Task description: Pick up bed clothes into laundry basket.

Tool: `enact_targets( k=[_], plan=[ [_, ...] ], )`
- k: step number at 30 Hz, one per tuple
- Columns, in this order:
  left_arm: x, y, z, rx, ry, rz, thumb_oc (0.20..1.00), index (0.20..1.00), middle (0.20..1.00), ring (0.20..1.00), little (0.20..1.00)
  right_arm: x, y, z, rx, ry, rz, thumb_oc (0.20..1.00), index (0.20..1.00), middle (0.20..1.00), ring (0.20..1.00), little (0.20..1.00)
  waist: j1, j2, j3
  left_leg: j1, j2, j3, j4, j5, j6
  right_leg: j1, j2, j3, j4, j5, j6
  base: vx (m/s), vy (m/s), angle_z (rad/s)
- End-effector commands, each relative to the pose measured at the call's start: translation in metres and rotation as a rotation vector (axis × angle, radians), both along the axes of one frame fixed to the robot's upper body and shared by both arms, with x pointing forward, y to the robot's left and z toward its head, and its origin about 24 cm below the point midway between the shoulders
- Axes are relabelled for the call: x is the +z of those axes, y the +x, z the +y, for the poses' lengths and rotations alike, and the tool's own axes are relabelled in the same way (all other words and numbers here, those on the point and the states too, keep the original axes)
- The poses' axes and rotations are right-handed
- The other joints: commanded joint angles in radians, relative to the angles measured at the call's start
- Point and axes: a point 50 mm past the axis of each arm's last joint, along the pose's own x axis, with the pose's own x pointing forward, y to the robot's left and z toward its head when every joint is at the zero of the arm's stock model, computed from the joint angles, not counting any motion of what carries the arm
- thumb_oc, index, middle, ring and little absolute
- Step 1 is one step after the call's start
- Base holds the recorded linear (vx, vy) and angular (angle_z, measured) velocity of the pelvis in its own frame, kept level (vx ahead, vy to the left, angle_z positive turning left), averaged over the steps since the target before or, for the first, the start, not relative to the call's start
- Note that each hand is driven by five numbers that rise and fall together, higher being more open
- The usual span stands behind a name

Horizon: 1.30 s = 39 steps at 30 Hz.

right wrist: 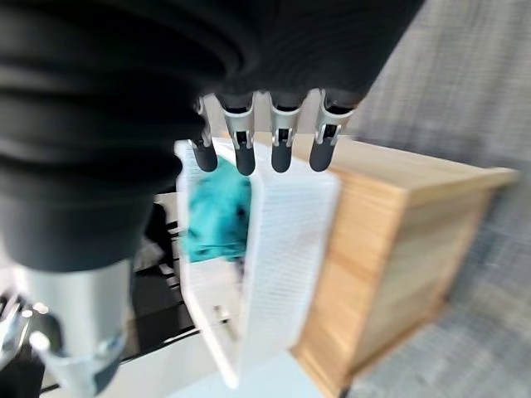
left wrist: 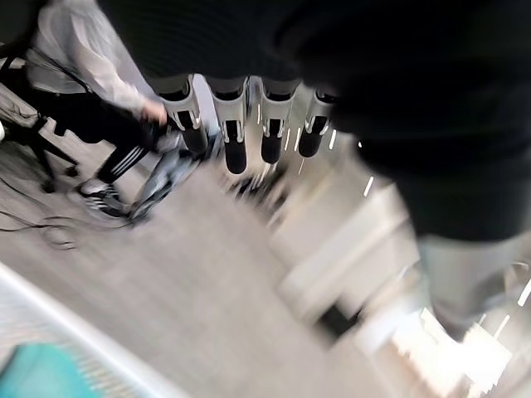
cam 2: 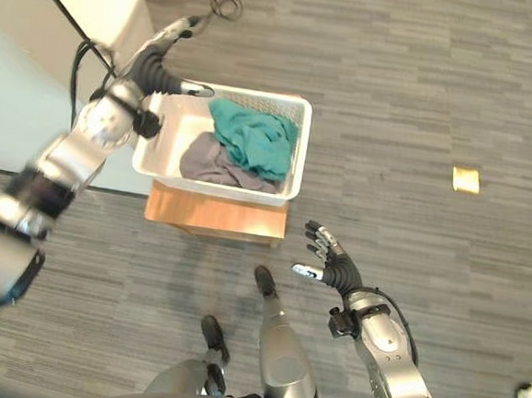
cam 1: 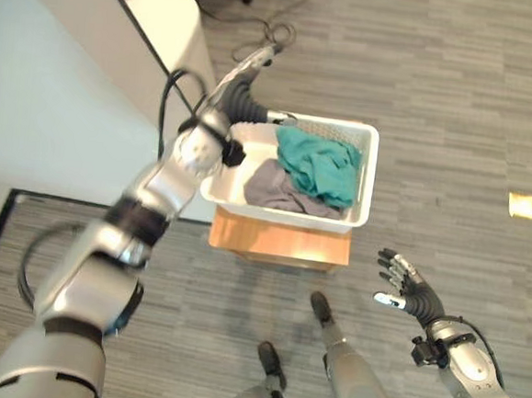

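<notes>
Basket: a white laundry basket (cam 1: 365,174) sits on a low wooden box (cam 1: 281,242) on the floor, just beside the wall.
Clothes: a teal garment (cam 1: 320,162) and a grey one (cam 1: 276,189) lie inside the basket, touching each other; the teal one is heaped toward the far side.
Left hand: the left hand (cam 1: 258,60) reaches out past the basket's far corner, fingers straight and apart, holding nothing.
Right hand: the right hand (cam 2: 328,257) hangs over bare floor, well apart from the basket, fingers spread and empty.
Progress: looks near done, though no bed surface is in sight to check for clothes.
Risk, arm: the left forearm crosses low over the basket's rim; pulling it back carelessly could knock the basket.
Risk, perch: the basket overhangs the box, so a nudge might tip it and spill the clothes.
</notes>
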Motion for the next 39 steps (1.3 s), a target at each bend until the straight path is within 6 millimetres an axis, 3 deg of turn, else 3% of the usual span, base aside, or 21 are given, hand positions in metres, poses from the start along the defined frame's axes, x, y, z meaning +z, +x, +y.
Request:
enact_targets(
  k=[1, 2, 3, 5, 8, 13, 15, 16, 17, 19, 20, 21, 22, 24, 29, 30, 31, 33, 34, 35, 39],
  plan=[
    [-0.035, -0.017, 0.030, 0.018, -0.184, 0.081, 1.000, 1.000, 1.000, 1.000, 1.000, 0.004, -0.011, -0.012, -0.061, -0.027, -0.051, 1.000, 1.000, 1.000, 1.000, 1.000, 0.034, -0.031, -0.121, 0.002, -0.005, -0.010, 0.012, 0.033, -0.015, 0.094, -0.040, -0.024, 0.022, -0.112, 0.079, 0.08, -0.005, 0.32],
    [-0.054, -0.031, 0.039, 0.027, -0.239, 0.122, 1.000, 1.000, 1.000, 1.000, 1.000, 0.004, -0.011, -0.016, -0.085, -0.030, -0.056, 1.000, 1.000, 1.000, 1.000, 1.000, 0.049, -0.033, -0.135, 0.010, -0.005, -0.017, 0.012, 0.032, -0.013, 0.106, -0.041, -0.031, 0.021, -0.115, 0.077, 0.08, 0.004, 0.19],
    [-0.091, -0.056, 0.053, 0.050, -0.329, 0.227, 1.000, 1.000, 1.000, 1.000, 1.000, 0.004, -0.008, -0.018, -0.118, -0.021, -0.061, 1.000, 1.000, 1.000, 1.000, 1.000, 0.081, -0.041, -0.158, 0.024, -0.006, -0.026, 0.012, 0.030, -0.008, 0.126, -0.040, -0.036, 0.020, -0.122, 0.073, 0.08, 0.007, 0.22],
    [-0.111, -0.071, 0.060, 0.065, -0.407, 0.291, 1.000, 1.000, 1.000, 1.000, 1.000, 0.003, -0.007, -0.017, -0.120, -0.017, -0.057, 1.000, 1.000, 1.000, 1.000, 1.000, 0.093, -0.045, -0.170, 0.032, -0.006, -0.030, 0.012, 0.027, -0.006, 0.136, -0.041, -0.042, 0.021, -0.127, 0.072, 0.05, 0.008, 0.07],
    [-0.167, -0.113, 0.059, 0.067, -0.658, 0.507, 1.000, 1.000, 1.000, 1.000, 1.000, 0.001, -0.002, -0.013, -0.099, -0.009, -0.046, 1.000, 1.000, 1.000, 1.000, 1.000, 0.144, -0.061, -0.189, 0.060, -0.007, -0.047, 0.012, 0.022, 0.004, 0.171, -0.047, -0.063, 0.030, -0.143, 0.065, 0.04, 0.019, 0.11],
    [-0.196, -0.137, 0.038, 0.027, -0.835, 0.661, 1.000, 1.000, 1.000, 1.000, 1.000, -0.004, 0.005, -0.002, -0.037, -0.026, -0.012, 1.000, 1.000, 1.000, 1.000, 1.000, 0.244, -0.082, -0.185, 0.080, -0.017, -0.163, 0.031, 0.015, 0.026, 0.209, -0.088, -0.173, 0.138, -0.203, 0.067, 0.00, 0.050, 0.37],
    [-0.198, -0.140, 0.031, 0.020, -0.764, 0.685, 1.000, 1.000, 1.000, 1.000, 1.000, -0.007, 0.014, 0.005, -0.032, -0.040, -0.006, 1.000, 1.000, 1.000, 1.000, 1.000, 0.282, -0.074, -0.161, 0.090, -0.039, -0.254, 0.038, 0.010, 0.068, 0.127, -0.126, -0.237, 0.422, -0.184, 0.101, -0.06, 0.138, 1.45],
    [-0.198, -0.139, 0.032, 0.020, -0.764, 0.684, 1.000, 1.000, 1.000, 1.000, 1.000, -0.007, 0.014, 0.005, -0.032, -0.040, -0.007, 1.000, 1.000, 1.000, 1.000, 1.000, 0.281, -0.074, -0.163, 0.085, -0.040, -0.255, 0.039, 0.013, 0.069, 0.122, -0.126, -0.237, 0.421, -0.180, 0.102, -0.03, 0.119, 1.57],
    [-0.195, -0.140, 0.031, 0.018, -0.768, 0.674, 1.000, 1.000, 1.000, 1.000, 1.000, -0.007, 0.023, 0.008, -0.073, 0.018, -0.013, 1.000, 1.000, 1.000, 1.000, 1.000, 0.295, -0.065, -0.147, 0.089, -0.041, -0.280, 0.049, 0.008, 0.087, 0.080, -0.139, -0.245, 0.541, -0.143, 0.110, -0.03, 0.078, 1.12],
    [-0.194, -0.140, 0.030, 0.004, -0.764, 0.682, 1.000, 1.000, 1.000, 1.000, 1.000, -0.006, 0.025, 0.010, -0.098, 0.063, -0.023, 1.000, 1.000, 1.000, 1.000, 1.000, 0.292, -0.062, -0.138, 0.094, -0.041, -0.306, 0.050, 0.008, 0.091, 0.039, -0.122, -0.205, 0.598, -0.126, 0.110, 0.02, 0.017, 0.67],
    [-0.194, -0.139, 0.029, -0.004, -0.732, 0.690, 1.000, 1.000, 1.000, 1.000, 1.000, 0.001, 0.033, 0.013, -0.160, 0.237, -0.051, 1.000, 1.000, 1.000, 1.000, 1.000, 0.283, -0.061, -0.130, 0.101, -0.042, -0.395, 0.047, 0.010, 0.085, 0.006, -0.043, -0.077, 0.570, -0.155, 0.103, 0.20, -0.083, 0.67],
    [-0.190, -0.141, 0.034, 0.006, -0.677, 0.674, 1.000, 1.000, 1.000, 1.000, 1.000, 0.007, 0.032, 0.008, -0.163, 0.265, -0.077, 1.000, 1.000, 1.000, 1.000, 1.000, 0.277, -0.058, -0.142, 0.094, -0.047, -0.491, 0.048, 0.015, 0.070, 0.024, 0.019, 0.060, 0.442, -0.240, 0.086, 0.20, -0.083, 1.04],
    [-0.190, -0.141, 0.034, 0.006, -0.677, 0.674, 1.000, 1.000, 1.000, 1.000, 1.000, 0.007, 0.032, 0.008, -0.163, 0.265, -0.076, 1.000, 1.000, 1.000, 1.000, 1.000, 0.276, -0.058, -0.142, 0.094, -0.047, -0.492, 0.048, 0.015, 0.070, 0.025, 0.019, 0.059, 0.440, -0.240, 0.086, 0.23, -0.097, 1.88],
    [-0.194, -0.138, 0.032, 0.003, -0.673, 0.683, 1.000, 1.000, 1.000, 1.000, 1.000, 0.015, 0.021, -0.012, -0.163, 0.144, -0.112, 1.000, 1.000, 1.000, 1.000, 1.000, 0.252, -0.075, -0.137, 0.066, -0.097, -0.669, 0.088, 0.017, 0.044, 0.036, 0.089, 0.375, 0.291, -0.224, 0.095, 0.25, -0.199, 2.28],
    [-0.193, -0.143, 0.031, 0.027, -0.721, 0.651, 1.000, 1.000, 1.000, 1.000, 1.000, 0.004, 0.004, -0.023, -0.179, 0.164, -0.047, 1.000, 1.000, 1.000, 1.000, 1.000, 0.270, -0.110, -0.148, 0.031, -0.093, -0.751, 0.129, 0.012, 0.000, 0.097, 0.044, 0.283, 0.213, -0.194, 0.061, 0.08, -0.291, 1.99],
    [-0.196, -0.146, 0.028, 0.033, -0.760, 0.656, 1.000, 1.000, 1.000, 1.000, 1.000, -0.004, -0.002, -0.023, -0.201, 0.220, -0.017, 1.000, 1.000, 1.000, 1.000, 1.000, 0.265, -0.122, -0.147, -0.008, -0.067, -0.690, 0.170, 0.014, -0.012, 0.140, 0.034, 0.230, 0.176, -0.207, 0.044, 0.05, -0.339, 1.21],
    [-0.195, -0.146, 0.028, 0.033, -0.759, 0.655, 1.000, 1.000, 1.000, 1.000, 1.000, -0.004, -0.002, -0.023, -0.201, 0.221, -0.017, 1.000, 1.000, 1.000, 1.000, 1.000, 0.263, -0.123, -0.149, -0.014, -0.070, -0.693, 0.173, 0.018, -0.014, 0.137, 0.031, 0.229, 0.173, -0.202, 0.046, 0.04, -0.299, 1.46],
    [-0.197, -0.143, 0.029, 0.053, -0.807, 0.650, 1.000, 1.000, 1.000, 1.000, 1.000, -0.011, -0.002, -0.020, -0.188, 0.247, 0.017, 1.000, 1.000, 1.000, 1.000, 1.000, 0.260, -0.143, -0.127, -0.082, -0.051, -0.541, 0.251, 0.020, 0.002, 0.152, 0.012, 0.172, 0.173, -0.205, 0.036, -0.09, -0.231, 1.41],
    [-0.200, -0.144, 0.030, 0.058, -0.835, 0.656, 1.000, 1.000, 1.000, 1.000, 1.000, -0.013, -0.005, -0.021, -0.176, 0.215, 0.039, 1.000, 1.000, 1.000, 1.000, 1.000, 0.233, -0.145, -0.120, -0.079, 0.012, -0.263, 0.258, 0.006, 0.021, 0.162, -0.004, 0.061, 0.170, -0.217, 0.020, -0.19, -0.297, 2.10],
    [-0.197, -0.143, 0.028, 0.049, -0.826, 0.643, 1.000, 1.000, 1.000, 1.000, 1.000, -0.012, -0.006, -0.020, -0.165, 0.200, 0.037, 1.000, 1.000, 1.000, 1.000, 1.000, 0.214, -0.150, -0.126, -0.064, 0.058, -0.121, 0.285, 0.001, 0.020, 0.163, -0.024, -0.012, 0.164, -0.212, 0.020, -0.23, -0.280, 2.31],
    [-0.188, -0.133, 0.021, -0.004, -0.793, 0.611, 1.000, 1.000, 1.000, 1.000, 1.000, -0.018, -0.011, -0.021, -0.213, 0.199, 0.044, 1.000, 1.000, 1.000, 1.000, 1.000, 0.146, -0.143, -0.160, 0.007, 0.147, 0.142, 0.323, 0.009, -0.011, 0.167, -0.073, -0.222, 0.151, -0.218, 0.020, -0.17, -0.113, 1.92]
  ],
)
